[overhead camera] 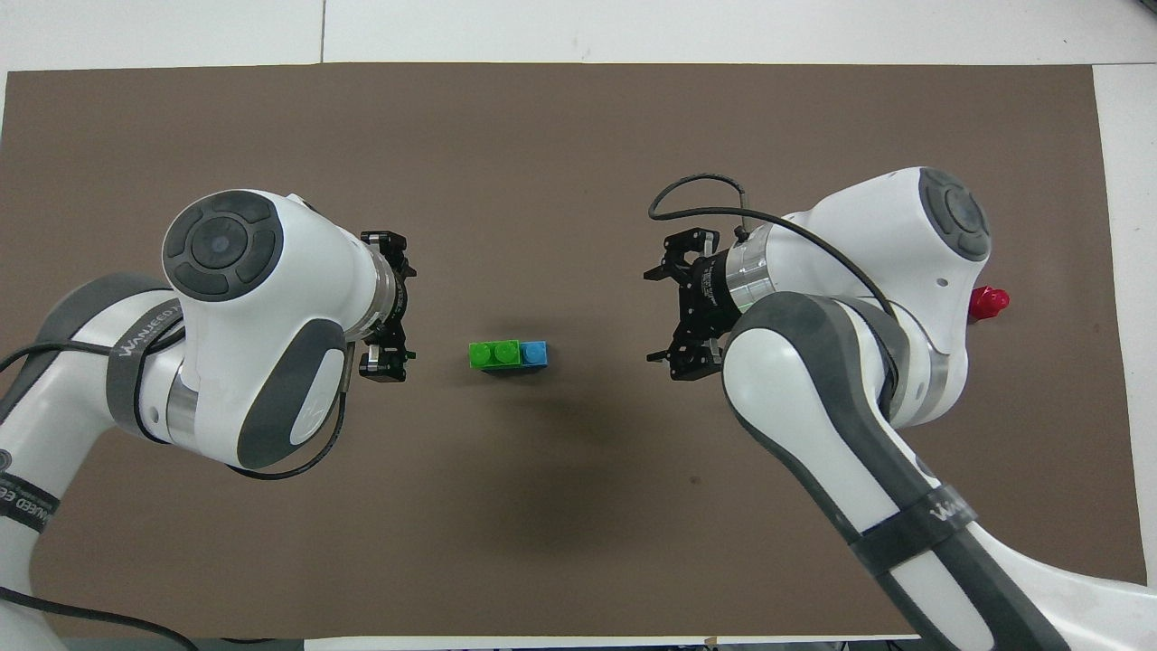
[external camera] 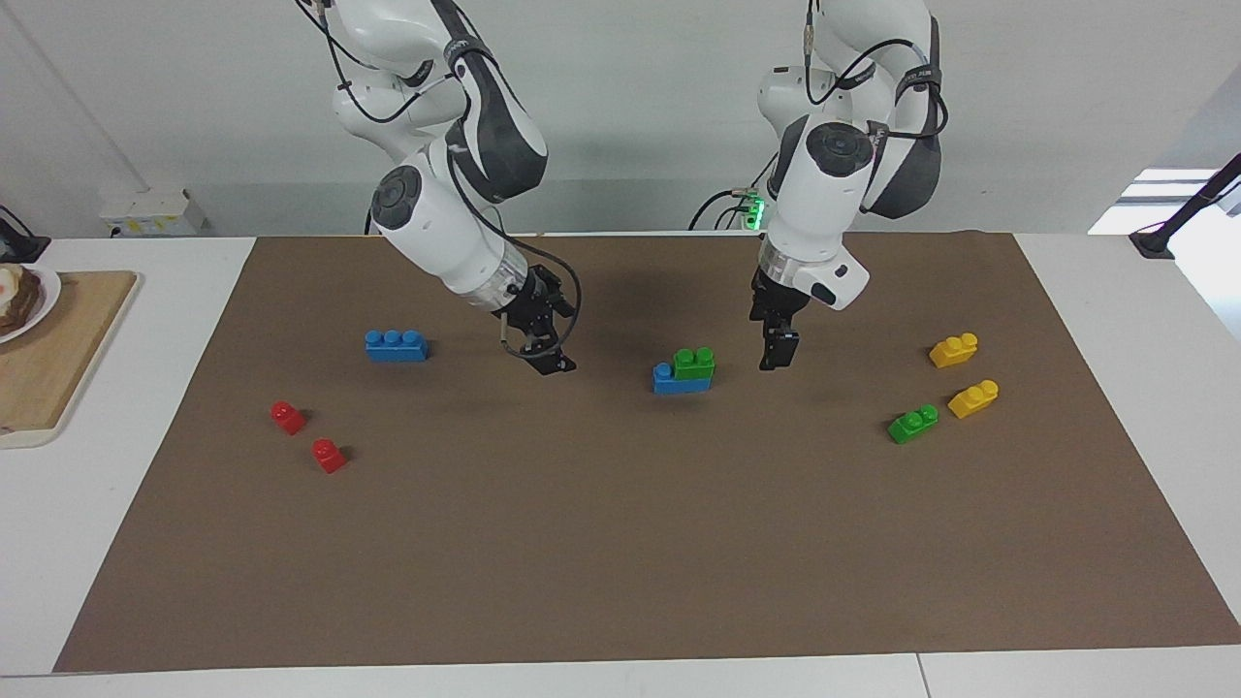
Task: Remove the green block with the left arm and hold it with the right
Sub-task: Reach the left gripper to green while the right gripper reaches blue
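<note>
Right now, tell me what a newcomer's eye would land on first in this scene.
The green block stacked on a blue brick at the middle of the brown mat draws the eye. The left gripper and right gripper flank the stack, one on each side, neither touching it. Loose yellow bricks and another green brick lie toward the left arm's end.

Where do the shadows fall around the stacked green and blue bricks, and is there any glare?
Facing view: soft shadows lie under the green block on its blue brick and under both grippers; no glare on the mat. Overhead view: a broad faint shadow spreads on the mat nearer the robots than the stack.
</note>
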